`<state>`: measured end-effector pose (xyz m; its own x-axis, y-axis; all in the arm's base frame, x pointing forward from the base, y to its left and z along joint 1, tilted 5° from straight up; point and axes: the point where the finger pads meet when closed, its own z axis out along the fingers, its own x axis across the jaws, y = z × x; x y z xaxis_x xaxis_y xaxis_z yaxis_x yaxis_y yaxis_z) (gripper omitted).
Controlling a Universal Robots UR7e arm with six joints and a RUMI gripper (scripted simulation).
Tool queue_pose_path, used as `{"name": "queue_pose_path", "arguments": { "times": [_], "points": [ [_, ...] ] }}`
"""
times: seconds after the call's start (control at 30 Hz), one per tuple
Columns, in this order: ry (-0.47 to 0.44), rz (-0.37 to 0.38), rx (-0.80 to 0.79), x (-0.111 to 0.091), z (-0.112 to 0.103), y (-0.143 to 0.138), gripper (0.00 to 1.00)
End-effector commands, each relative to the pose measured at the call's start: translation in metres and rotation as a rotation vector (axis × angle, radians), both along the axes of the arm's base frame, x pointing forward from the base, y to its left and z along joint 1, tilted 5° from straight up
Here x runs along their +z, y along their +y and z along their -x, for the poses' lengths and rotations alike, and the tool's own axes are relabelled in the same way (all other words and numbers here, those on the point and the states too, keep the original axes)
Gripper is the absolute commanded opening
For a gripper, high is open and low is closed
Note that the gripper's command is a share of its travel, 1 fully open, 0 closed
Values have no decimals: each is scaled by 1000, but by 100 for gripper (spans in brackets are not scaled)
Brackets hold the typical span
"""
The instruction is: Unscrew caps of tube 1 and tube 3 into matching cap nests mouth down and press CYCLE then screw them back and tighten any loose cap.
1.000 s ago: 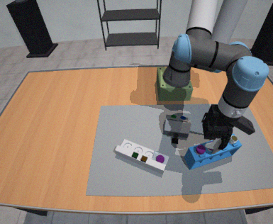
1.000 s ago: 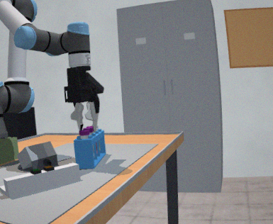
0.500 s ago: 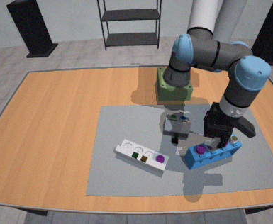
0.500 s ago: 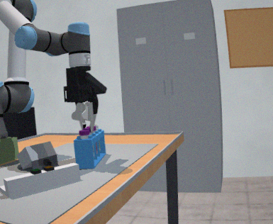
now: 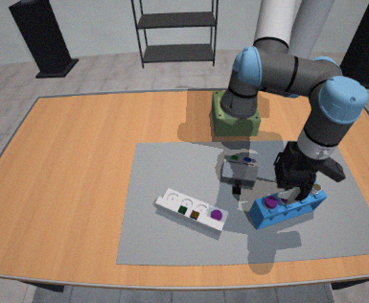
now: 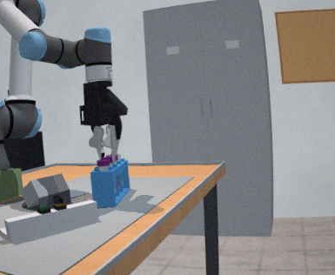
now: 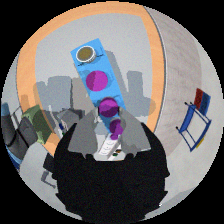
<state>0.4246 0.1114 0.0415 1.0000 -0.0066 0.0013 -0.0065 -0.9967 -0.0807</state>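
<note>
My claw (image 5: 288, 198) (image 6: 108, 157) (image 7: 108, 107) is clenched on tube 3's purple cap (image 5: 284, 200) (image 6: 110, 158) (image 7: 108, 107), atop the blue station (image 5: 289, 214) (image 6: 103, 188) (image 7: 101, 51), right. Light and stiff, I judge; its round sides could slip, so I'd grip them squarely and turn level.

- The decapping station (image 5: 289, 212) (image 6: 103, 189) (image 7: 103, 64), a blue block, stands upright on the grey mat.
- Tube 1 (image 5: 317, 188) (image 7: 85, 53) stands in it uncapped, its round mouth showing brownish inside a pale rim.
- Tube 2's cap (image 7: 97, 80), purple and round, sits on its tube.
- Tube 3's cap (image 5: 284, 199) (image 7: 108, 106), also purple, is at its tube, between the fingertips.
- Tube 4's purple cap (image 5: 270, 201) (image 6: 103, 164) is on.
- The white cap tray (image 5: 188, 218) (image 6: 50, 223) holds one purple cap (image 5: 216, 215) flat in nest 1; nests 2 to 4 are vacant.
- Its green lamp (image 5: 182, 210) (image 6: 43, 210) and amber lamp (image 5: 195, 215) (image 6: 60, 206) look dark.
- The grey housing (image 5: 240, 172) (image 6: 46, 191) carries the blue CYCLE key (image 5: 247, 159) and green READY key (image 5: 234, 157).
</note>
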Motion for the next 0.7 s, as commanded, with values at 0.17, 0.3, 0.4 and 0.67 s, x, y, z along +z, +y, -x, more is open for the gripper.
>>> {"name": "queue_pose_path", "arguments": {
  "times": [0.17, 0.3, 0.4, 0.67],
  "points": [
    [-41, -4, 487, 1, 0, 0, 0],
    [-50, -4, 587, 1, 0, 0, 0],
    [-62, -4, 736, 1, 0, 0, 0],
    [-75, -3, 883, 1, 0, 0, 0]
  ]
}}
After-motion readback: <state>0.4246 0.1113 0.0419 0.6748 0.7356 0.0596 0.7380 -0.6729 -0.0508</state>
